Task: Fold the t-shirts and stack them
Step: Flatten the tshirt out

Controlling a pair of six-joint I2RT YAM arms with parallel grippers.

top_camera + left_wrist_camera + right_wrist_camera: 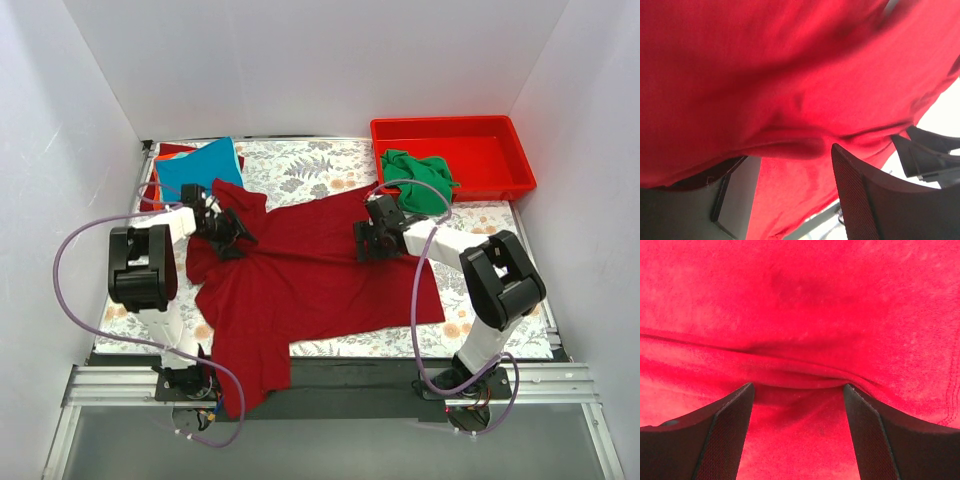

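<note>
Soft, wrinkled red shirt (310,280); right pincer (366,241) at its 3 o'clock spread apart; left pincer (230,236), 9 o'clock, can't tell.

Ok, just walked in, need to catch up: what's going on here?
Both arms are on the dark red t-shirt, spread out with part hanging off the near edge. The left gripper is at its left side, the right gripper, open, at its right. A green t-shirt lies in the red tray, a blue t-shirt back left.
</note>
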